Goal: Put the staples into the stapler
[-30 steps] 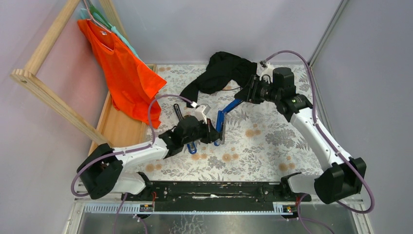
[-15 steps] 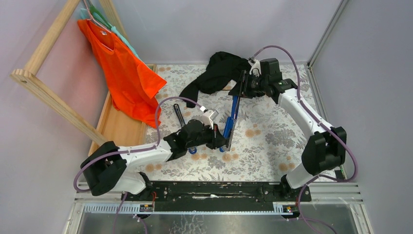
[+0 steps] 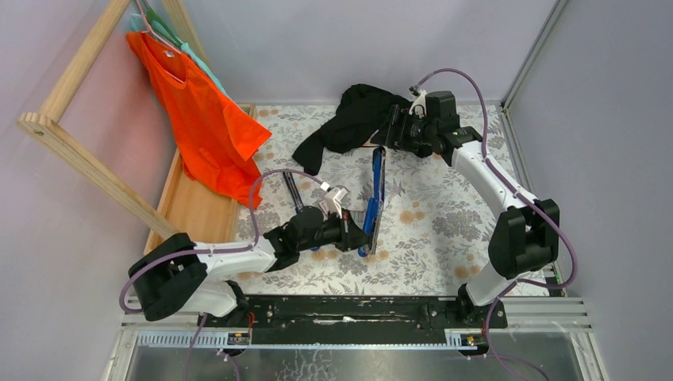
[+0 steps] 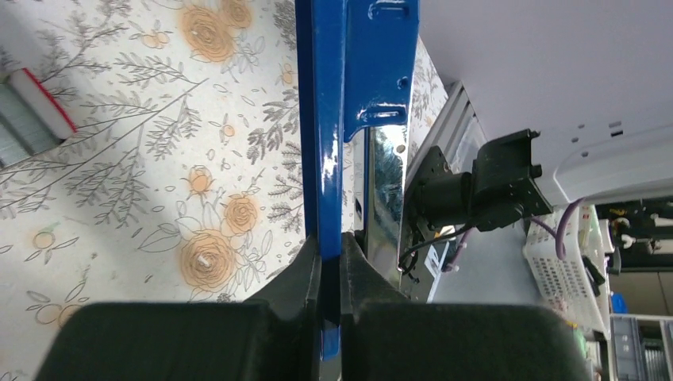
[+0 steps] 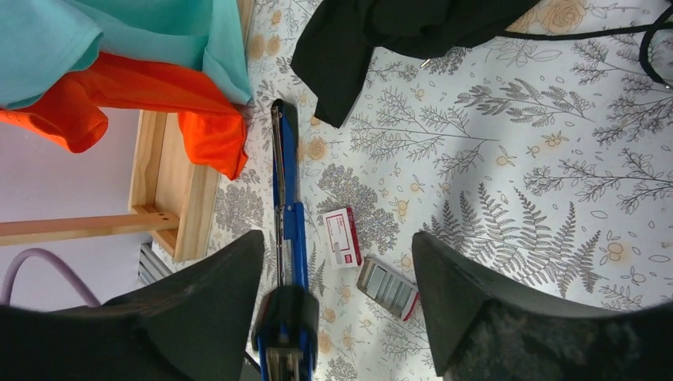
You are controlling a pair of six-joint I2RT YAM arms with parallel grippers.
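Well inboard, left claw (image 4: 331,258) pinches stapler (image 4: 349,95).

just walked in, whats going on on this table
The left tool is shut on the blue stapler close to its near end, holding it over the floral table. The right tool stands open around the stapler's far end without gripping it. The staple box and tray lie on the table beside the stapler, not picked up yet.
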